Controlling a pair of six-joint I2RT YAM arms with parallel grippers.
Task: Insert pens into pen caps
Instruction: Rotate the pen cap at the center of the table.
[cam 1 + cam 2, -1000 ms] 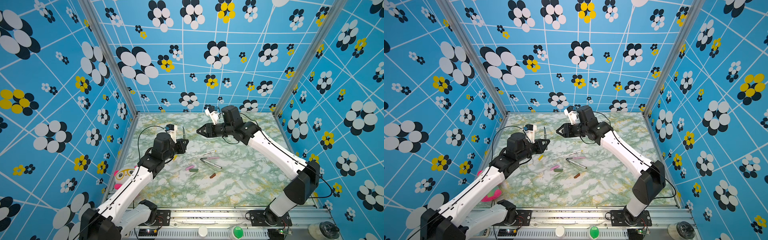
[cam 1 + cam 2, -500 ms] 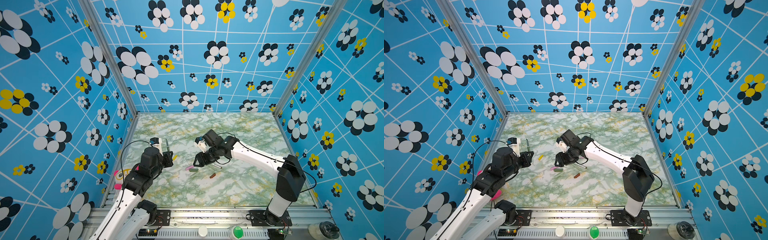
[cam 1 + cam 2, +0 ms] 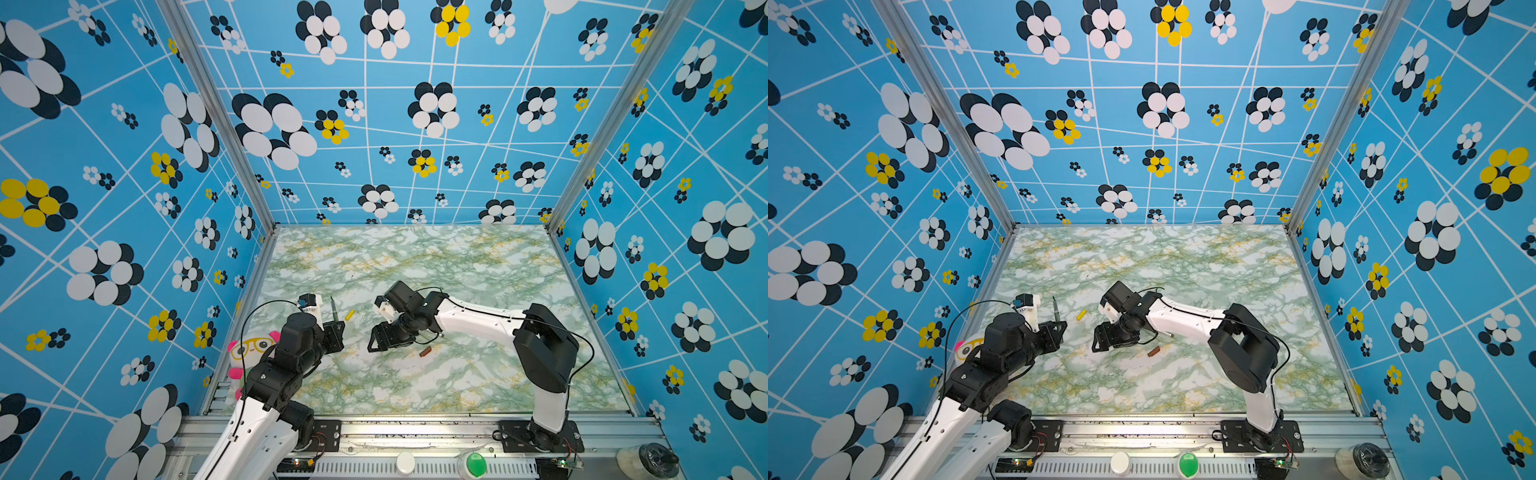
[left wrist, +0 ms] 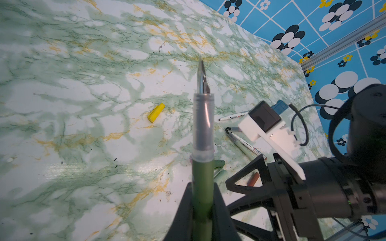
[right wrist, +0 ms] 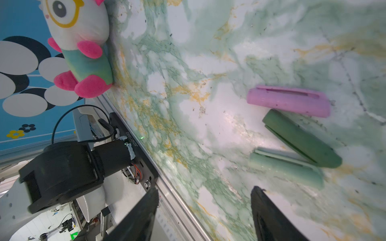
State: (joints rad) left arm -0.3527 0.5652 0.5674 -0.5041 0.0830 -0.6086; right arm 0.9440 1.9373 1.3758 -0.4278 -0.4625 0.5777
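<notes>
As things stand: no pen wears a cap. Every cap in view lies loose on the marble, so the whole job is ahead.
Left gripper [image 4: 202, 200]: clenched on the dark green pen [image 4: 202, 146], gripping it low on the barrel. The bare nib points up, above the left side of the table [image 3: 415, 257].
Right gripper [image 5: 204, 210]: released, jaws spread wide with nothing between them. It sits low over the table, just beside a cluster of three caps.
Cap cluster: the pink cap [image 5: 288, 101], dark green cap [image 5: 300, 139] and pale grey-green cap [image 5: 286, 169] lie flat. The two green ones touch, and the pink one is just beside them.
Yellow cap [image 3: 350, 314]: alone on the marble, near the held pen, between the two arms.
Brown cap [image 3: 426, 352]: alone, just beside the right arm's wrist.
Other pens: a white printed pen [image 4: 234, 115] and a second printed pen [image 4: 247, 144] lie flat, partly under the right arm. The rest are hidden, so I cannot count them.
Step in hand: probably fetching the dark green cap to meet the held pen.
Left to do: by this showing, all five pairings, the dark green one likely first.
Bystander: a plush toy [image 5: 79, 41] at the table's left edge, well apart from the caps.
</notes>
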